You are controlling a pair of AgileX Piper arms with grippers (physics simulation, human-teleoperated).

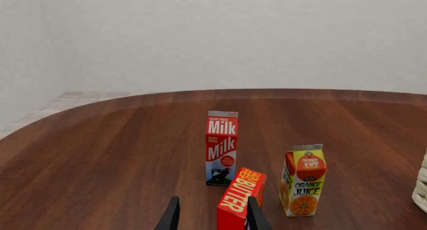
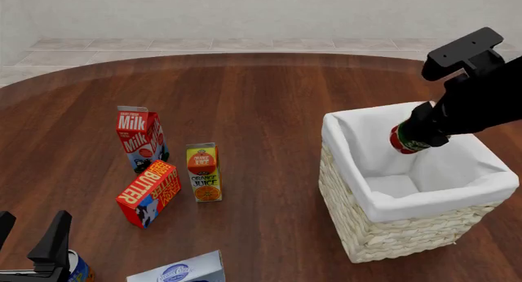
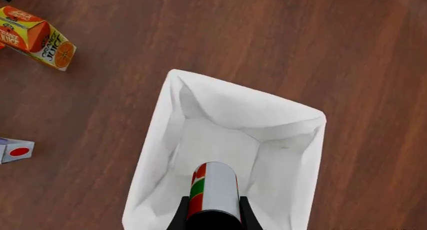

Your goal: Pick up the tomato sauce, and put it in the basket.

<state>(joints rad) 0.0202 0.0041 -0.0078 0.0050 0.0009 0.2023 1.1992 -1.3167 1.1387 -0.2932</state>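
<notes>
While clamped, tomato sauce [image 3: 212, 190] (tilted) over basket [image 2: 351, 190]

open basket [image 2: 383, 245] mouth directly below tomato sauce [image 2: 405, 139] held in right gripper [image 3: 212, 210]; bare white lining inside. milk carton [image 2: 139, 138], butter box [image 2: 149, 192], orange juice carton [image 2: 203, 171] clustered ahead of left gripper [image 2: 33, 242].

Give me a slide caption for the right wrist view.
Right claw holding the tomato sauce above the basket's white-lined opening.
</notes>
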